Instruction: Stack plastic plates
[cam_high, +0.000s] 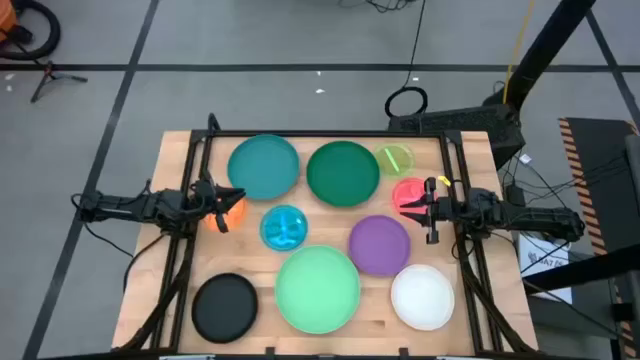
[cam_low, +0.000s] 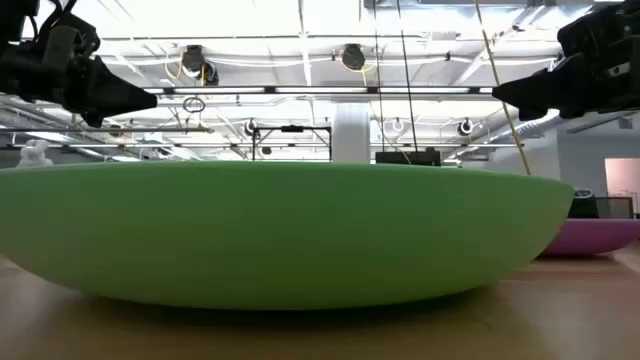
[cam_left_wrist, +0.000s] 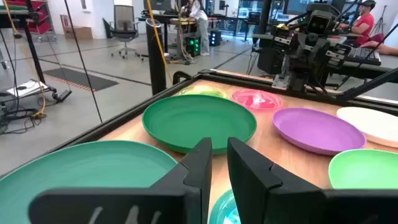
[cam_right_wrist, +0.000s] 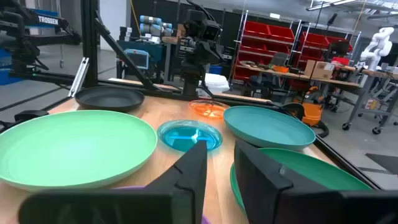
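Ten round plates lie flat and apart on the wooden table: teal, dark green, lime, pink, purple, blue, mint green, white, black and orange. My left gripper hangs above the orange plate at the table's left side, its fingers a narrow gap apart. My right gripper hangs above the pink plate at the right side, also narrowly open. In the low view both are raised well above the table.
A black frame rail runs along the table's far edge and down both sides under the arms. In the low view the mint green plate fills the foreground, with the purple plate behind it to the right. Bare wood shows between the plates.
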